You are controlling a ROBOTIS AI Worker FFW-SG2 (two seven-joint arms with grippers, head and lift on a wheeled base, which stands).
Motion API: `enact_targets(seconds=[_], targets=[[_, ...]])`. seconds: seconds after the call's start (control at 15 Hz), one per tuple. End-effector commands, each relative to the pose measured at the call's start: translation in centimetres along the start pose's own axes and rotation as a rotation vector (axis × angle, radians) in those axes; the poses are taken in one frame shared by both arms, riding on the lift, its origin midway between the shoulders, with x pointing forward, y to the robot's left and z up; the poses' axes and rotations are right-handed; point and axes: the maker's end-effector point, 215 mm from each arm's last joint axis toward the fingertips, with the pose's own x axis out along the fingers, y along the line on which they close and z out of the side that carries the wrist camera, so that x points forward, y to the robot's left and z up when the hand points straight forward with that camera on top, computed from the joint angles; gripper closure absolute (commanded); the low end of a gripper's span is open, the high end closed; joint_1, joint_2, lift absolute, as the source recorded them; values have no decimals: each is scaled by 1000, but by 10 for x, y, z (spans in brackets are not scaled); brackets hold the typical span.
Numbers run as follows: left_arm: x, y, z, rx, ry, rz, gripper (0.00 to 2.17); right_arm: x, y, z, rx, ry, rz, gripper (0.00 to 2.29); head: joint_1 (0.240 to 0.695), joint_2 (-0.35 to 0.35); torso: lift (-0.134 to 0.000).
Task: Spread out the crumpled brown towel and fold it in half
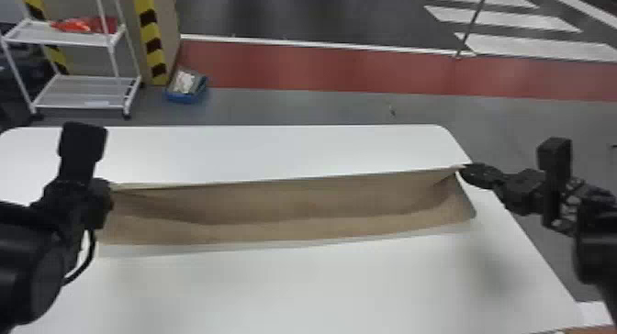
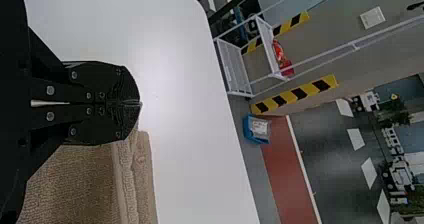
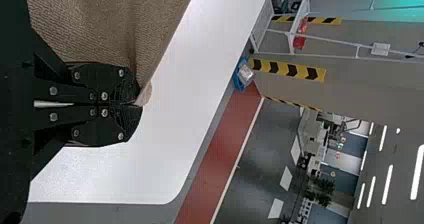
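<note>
"Which step is the towel (image 1: 294, 207) at?"
"Folding, nearly finished. It's stretched across above the desk (image 1: 321, 287), far edge raised."
"And the grip?"
"The left hand (image 2: 139, 103) and right hand (image 3: 138, 104) are both pinched closed, each on a corner."
"Next?"
"Keep it taut, I'd say, and lay it down evenly."

Towel (image 1: 294, 204) on tbl (image 1: 298, 287) btwn L pincer (image 1: 103, 201) & R pincer (image 1: 466, 169), cart (image 1: 69, 92) & tub (image 1: 183, 98) behind, L side
</note>
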Motion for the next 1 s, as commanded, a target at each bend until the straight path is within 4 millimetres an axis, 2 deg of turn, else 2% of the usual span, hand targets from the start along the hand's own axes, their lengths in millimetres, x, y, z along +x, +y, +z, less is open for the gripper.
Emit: enact_targets(seconds=[0.0, 0.07, 0.13, 0.2, 0.27, 0.4, 0.47, 0.53, 0.6, 0.73, 0.93], targets=[[6, -2, 0, 20, -5, 10, 1106, 10, 6, -1, -3, 4, 8, 1878, 695, -153, -125], [8, -3, 1, 24, -8, 12, 998, 13, 5, 2, -11, -4, 4, 1855, 695, -152, -125], [10, -6, 1, 25, -16, 8, 785, 16, 7, 3, -18, -7, 3, 1686, 695, -150, -125], [12, -9, 1, 26, -19, 3, 431, 19, 8, 4, -25, -7, 1, 1575, 695, -148, -125], [14, -10, 0, 26, -20, 1, 313, 22, 12, 3, -28, -5, 9, 1575, 695, -146, -125], [17, -16, 8, 21, -50, -6, 232, 28, 15, 7, -45, -14, 3, 1318, 695, -140, -125], [18, -16, 8, 22, -52, -5, 137, 30, 13, 8, -45, -18, -9, 1048, 695, -138, -125], [18, -15, 7, 22, -51, 1, 134, 31, 10, 10, -48, -32, -34, 269, 695, -137, -125], [16, -14, 8, 20, -57, 7, 134, 31, 9, 12, -54, -45, -46, -2, 695, -137, -125], [15, -8, -2, 13, -47, 16, 134, 29, 6, 9, -46, -47, -61, 9, 695, -137, -125], [12, 0, -5, -15, -49, 14, 134, 24, 0, 10, -47, -57, -77, 53, 695, -135, -125]])
